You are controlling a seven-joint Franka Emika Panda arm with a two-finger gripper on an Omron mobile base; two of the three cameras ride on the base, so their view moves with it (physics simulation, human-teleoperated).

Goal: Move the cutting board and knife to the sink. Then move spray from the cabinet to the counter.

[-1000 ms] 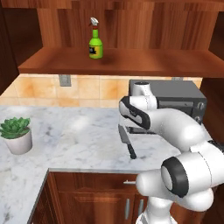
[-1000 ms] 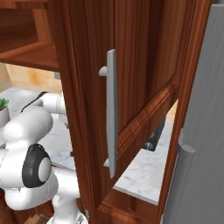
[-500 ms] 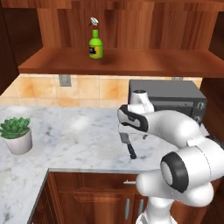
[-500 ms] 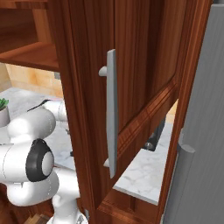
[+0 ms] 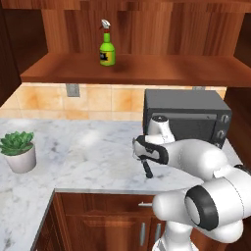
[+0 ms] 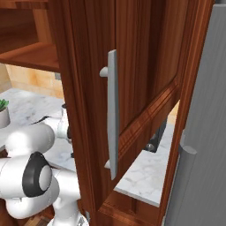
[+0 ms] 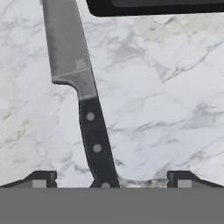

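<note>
We see the knife (image 7: pixel 83 100) lying flat on the marble counter (image 7: pixel 166 109), just in front of the black microwave (image 5: pixel 186 120). Our pincer (image 7: pixel 111 177) hangs over it spread wide and holding nothing, the black handle running up between the fingertips (image 7: pixel 41 177). We judge the knife stiff, fairly light, thin and slick against the stone, so the riveted handle is the place to pinch. The spray (image 5: pixel 107 47) stands on the cabinet (image 5: pixel 132 71) shelf.

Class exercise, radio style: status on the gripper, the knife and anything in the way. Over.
Gripper open, above the knife, tips either side of its black handle. Knife flat on the counter, not held. Microwave close beyond the blade; nothing between the tips and the handle.
</note>
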